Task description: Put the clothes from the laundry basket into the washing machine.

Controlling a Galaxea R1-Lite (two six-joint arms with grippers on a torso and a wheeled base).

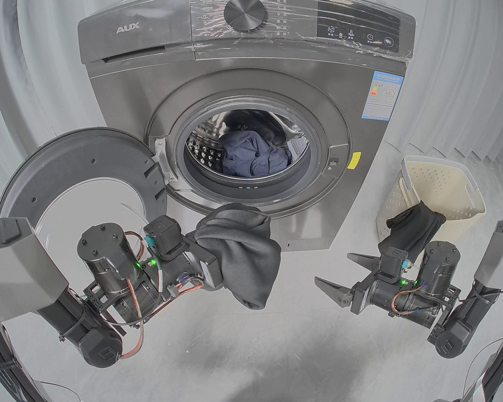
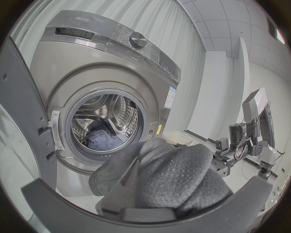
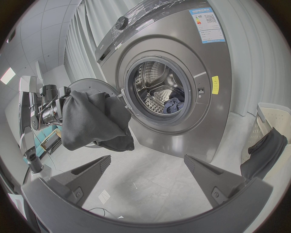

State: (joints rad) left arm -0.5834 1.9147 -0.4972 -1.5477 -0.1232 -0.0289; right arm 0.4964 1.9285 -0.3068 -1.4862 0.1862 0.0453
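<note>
Charcoal garment (image 1: 243, 256) hangs bunched, its weave dimpled.

We take this for a staged laundry corner in a lab or test room: a grey front-loading washing machine (image 1: 131, 89) with plastic film (image 1: 293, 15) over its control panel stands on a pale tiled floor (image 1: 293, 335), a cream laundry basket (image 1: 445, 188) near it, pale curtains (image 1: 450, 78) behind, a gridded office ceiling (image 2: 224, 27) with a light panel (image 3: 8, 75) overhead.

- Head view: from above, looking down at the washing machine (image 1: 131, 89).
- Wrist views: low, facing the same drum (image 2: 121, 112) from opposite sides.
</note>
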